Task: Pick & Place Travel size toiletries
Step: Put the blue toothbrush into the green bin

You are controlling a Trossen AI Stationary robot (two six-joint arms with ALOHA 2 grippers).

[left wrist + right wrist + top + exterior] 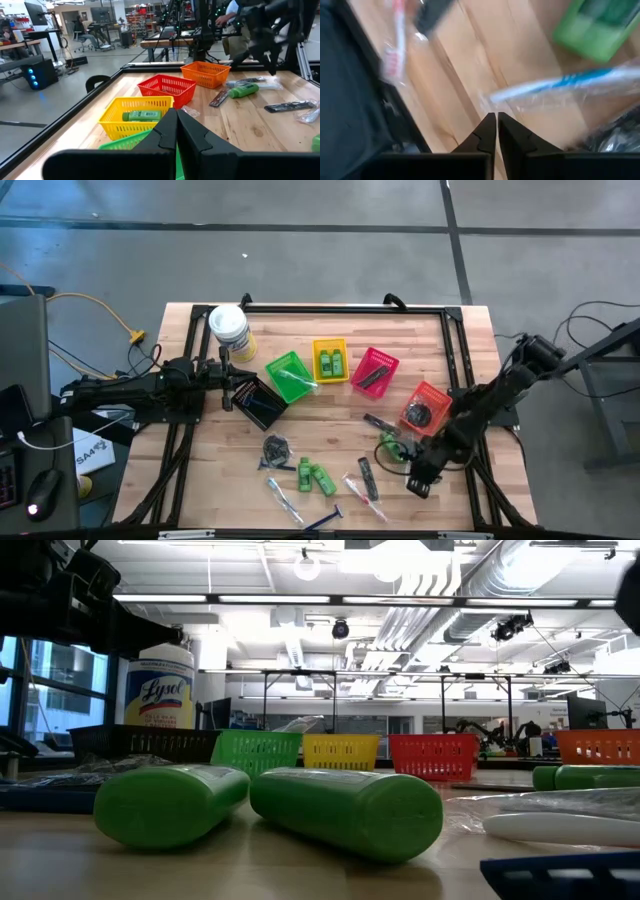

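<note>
While the left arm waits with fingers pressed together and empty, and the right arm moves with its empty fingers starting to open, the toiletries lie half sorted.
Nearest the front edge of the worktop [200, 470], loose green mini bottles [313, 476], razors, wrapped toothbrushes [283, 498] and a black comb [368, 477] lie scattered, presumably awaiting pickup; the right gripper [419, 483] moves low just beside them, above a blue-handled item in clear wrap [560, 85]. Farther back, a row of baskets groups like with like: the yellow basket [330, 360] already holds green bottles. The left gripper [226, 385] is parked near the black basket [258, 401], beside the white tub [231, 332].
</note>
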